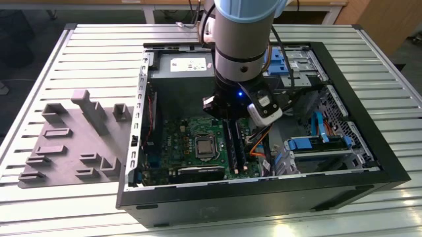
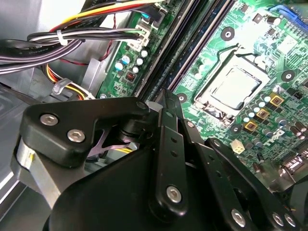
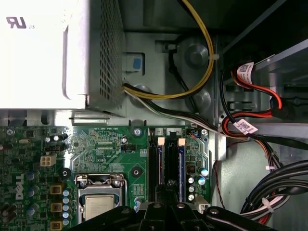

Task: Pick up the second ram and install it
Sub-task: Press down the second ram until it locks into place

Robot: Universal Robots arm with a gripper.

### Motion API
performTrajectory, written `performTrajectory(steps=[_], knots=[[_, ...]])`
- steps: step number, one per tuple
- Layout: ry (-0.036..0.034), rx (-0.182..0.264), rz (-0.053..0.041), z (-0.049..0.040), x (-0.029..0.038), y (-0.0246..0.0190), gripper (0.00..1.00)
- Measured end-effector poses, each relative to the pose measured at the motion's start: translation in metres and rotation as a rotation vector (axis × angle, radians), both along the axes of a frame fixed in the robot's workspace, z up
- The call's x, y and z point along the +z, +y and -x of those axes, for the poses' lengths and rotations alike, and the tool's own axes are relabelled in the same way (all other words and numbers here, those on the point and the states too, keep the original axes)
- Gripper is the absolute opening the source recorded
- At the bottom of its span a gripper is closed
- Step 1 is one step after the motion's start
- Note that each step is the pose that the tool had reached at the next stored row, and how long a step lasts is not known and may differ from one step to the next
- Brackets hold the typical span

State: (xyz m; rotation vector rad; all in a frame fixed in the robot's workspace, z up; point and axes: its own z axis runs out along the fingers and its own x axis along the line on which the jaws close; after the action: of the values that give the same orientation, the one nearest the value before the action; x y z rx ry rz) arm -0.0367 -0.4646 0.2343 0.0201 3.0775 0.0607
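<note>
Inside the open computer case (image 1: 369, 168), my gripper (image 1: 231, 117) hangs low over the long black memory slots (image 1: 234, 145) of the green motherboard (image 1: 178, 140). In the first wrist view, two thin blue-edged sticks stand upright in the slots, one (image 3: 181, 166) beside the capacitors and one (image 3: 159, 166) nearer the processor socket (image 3: 98, 204). I cannot tell which of them is the second ram. My gripper (image 3: 166, 188) sits between the two sticks with its fingers together and nothing visibly held. In the second wrist view my gripper (image 2: 166, 98) hovers right at the end of the slots (image 2: 185, 45).
The grey power-supply box (image 1: 181, 64) sits at the back of the case. Cable bundles (image 3: 269, 192) and blue drive bays (image 1: 316, 145) crowd the exterior view's right. A grey holder tray (image 1: 72, 138) lies outside the case on the slatted table (image 1: 99, 49).
</note>
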Motion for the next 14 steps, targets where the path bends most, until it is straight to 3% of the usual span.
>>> performTrajectory(steps=[14], knots=[[0.0000, 0.000, -0.0001, 0.0000, 0.0000, -0.0040, 0.11]])
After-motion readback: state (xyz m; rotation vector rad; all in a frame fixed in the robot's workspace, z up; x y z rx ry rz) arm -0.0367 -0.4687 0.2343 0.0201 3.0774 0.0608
